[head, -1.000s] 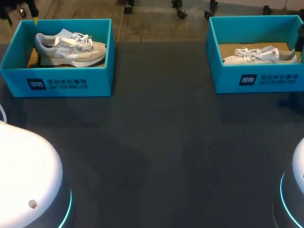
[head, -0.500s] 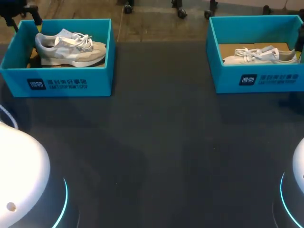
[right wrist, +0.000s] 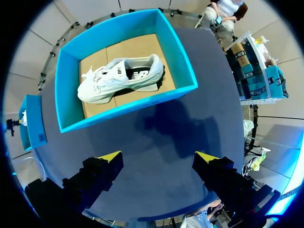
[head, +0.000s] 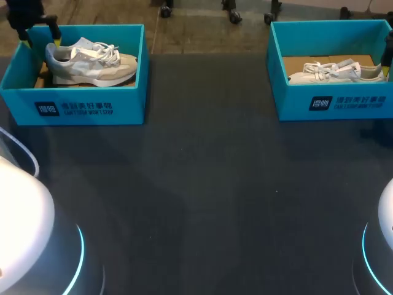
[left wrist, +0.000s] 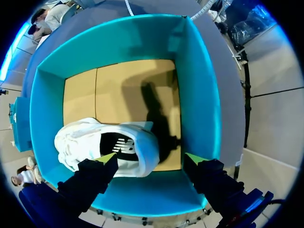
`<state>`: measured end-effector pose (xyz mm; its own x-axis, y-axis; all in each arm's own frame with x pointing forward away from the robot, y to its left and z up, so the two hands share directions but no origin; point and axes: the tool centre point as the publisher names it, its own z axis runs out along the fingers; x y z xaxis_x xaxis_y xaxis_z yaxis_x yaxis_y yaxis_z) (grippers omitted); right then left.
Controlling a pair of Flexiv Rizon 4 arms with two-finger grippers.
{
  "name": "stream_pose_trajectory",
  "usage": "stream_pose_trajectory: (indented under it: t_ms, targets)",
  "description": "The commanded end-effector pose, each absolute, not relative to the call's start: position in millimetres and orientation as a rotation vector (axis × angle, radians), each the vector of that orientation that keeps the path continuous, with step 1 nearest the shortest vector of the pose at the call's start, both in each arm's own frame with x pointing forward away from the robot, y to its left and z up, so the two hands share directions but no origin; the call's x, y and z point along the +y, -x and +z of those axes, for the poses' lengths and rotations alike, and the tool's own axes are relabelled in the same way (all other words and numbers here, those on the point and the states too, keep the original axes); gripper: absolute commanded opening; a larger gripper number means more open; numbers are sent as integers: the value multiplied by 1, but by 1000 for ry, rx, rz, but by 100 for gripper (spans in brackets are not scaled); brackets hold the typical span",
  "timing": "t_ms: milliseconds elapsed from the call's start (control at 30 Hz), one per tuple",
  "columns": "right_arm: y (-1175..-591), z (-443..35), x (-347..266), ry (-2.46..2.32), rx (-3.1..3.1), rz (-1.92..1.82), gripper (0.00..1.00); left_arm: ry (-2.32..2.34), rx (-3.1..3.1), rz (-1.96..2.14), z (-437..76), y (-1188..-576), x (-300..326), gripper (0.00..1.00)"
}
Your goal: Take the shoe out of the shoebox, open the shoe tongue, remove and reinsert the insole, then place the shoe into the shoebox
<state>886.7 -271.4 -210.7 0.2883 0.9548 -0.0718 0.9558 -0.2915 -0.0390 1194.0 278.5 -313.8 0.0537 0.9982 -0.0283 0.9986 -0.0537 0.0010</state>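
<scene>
Rectangular teal shoebox (head: 123,98), white laced shoe (head: 92,66)

The head camera looked down from above and behind onto the dark bench (head: 209,196). It took in the left shoebox (head: 80,107) and the right shoebox (head: 331,104) along the bench's far edge. The left wrist camera hung close over the left shoebox, facing almost straight down into it past the left claw (left wrist: 150,158), so the box filled most of that view. The right wrist camera sat farther back and looked down past the right claw (right wrist: 157,156) at the right shoebox and a wide stretch of bench. Each wrist view shared its box with the head view. The right wrist view also caught the left shoebox, small and well apart.
</scene>
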Motion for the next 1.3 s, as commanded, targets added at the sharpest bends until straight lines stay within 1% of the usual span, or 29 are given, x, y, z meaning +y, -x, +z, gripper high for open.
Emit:
stream_pose_trajectory:
  t_ms: [33, 67, 133, 200, 300, 533, 833, 967, 1000, 1067, 1133, 1233, 1300]
  targets:
    - [-887, -211, -271, -2512, 1862, -130, 100, -2278, 2155, -38, -327, -1200, 279, 83]
    - [-887, -211, -271, -2512, 1862, -130, 100, -2282, 2160, -36, -330, -1201, 280, 82]
    - [-887, -211, -271, -2512, 1862, -130, 100, -2292, 2167, -52, -334, -1201, 280, 83]
    - [-887, -211, -271, -2512, 1862, -130, 100, -2303, 2165, -65, -339, -1201, 281, 89]
    - [-887, -211, -271, -2512, 1862, -130, 100, -2304, 2168, -53, -346, -1200, 281, 91]
    - [-887, -211, -271, -2512, 1862, -130, 100, -2298, 2183, -58, -354, -1200, 280, 85]
    - [-887, -211, -271, -2512, 1862, -130, 100, -2289, 2193, -76, -367, -1202, 280, 85]
    - [-887, -211, -271, -2512, 1862, -130, 100, -2281, 2205, -84, -373, -1202, 280, 81]
    - [-887, -211, -271, -2512, 1862, -130, 100, -2279, 2208, -83, -375, -1202, 280, 79]
    - [-887, -211, -271, -2512, 1862, -130, 100, -2273, 2215, -76, -378, -1202, 280, 72]
    - [-887, -211, -271, -2512, 1862, -130, 100, -2270, 2220, -77, -380, -1202, 280, 69]
    - [-887, -211, -271, -2512, 1862, -130, 100, -2267, 2225, -79, -383, -1203, 280, 71]
    - [-887, -211, -271, -2512, 1862, -130, 100, -2265, 2230, -81, -385, -1203, 280, 64]
